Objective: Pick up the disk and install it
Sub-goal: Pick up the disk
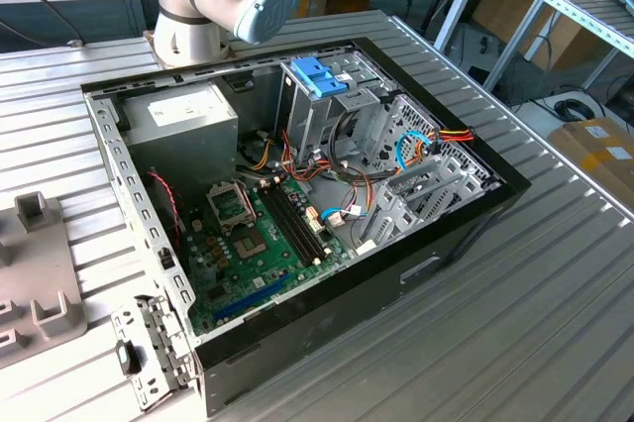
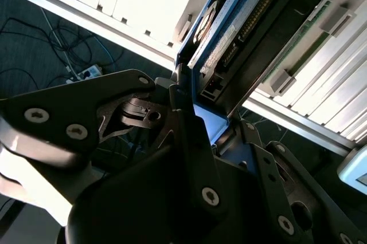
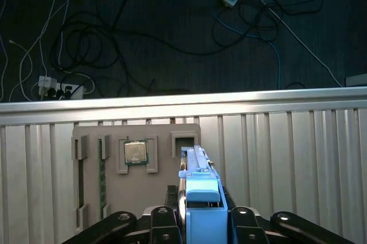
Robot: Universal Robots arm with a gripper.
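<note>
Exterior view, from its left: grey fixture plate [image 1: 40, 278] on the ribbed desk [image 1: 555, 323], then an open computer case [image 1: 446, 244] with its motherboard [image 1: 263, 244] exposed. First wrist view: a chip [image 3: 136, 152] seated in the plate. Beside it is the disk [image 3: 198, 169], edge-on over the desk, with the claw [image 3: 200, 218] closed on its blue frame, one finger either side.
</note>
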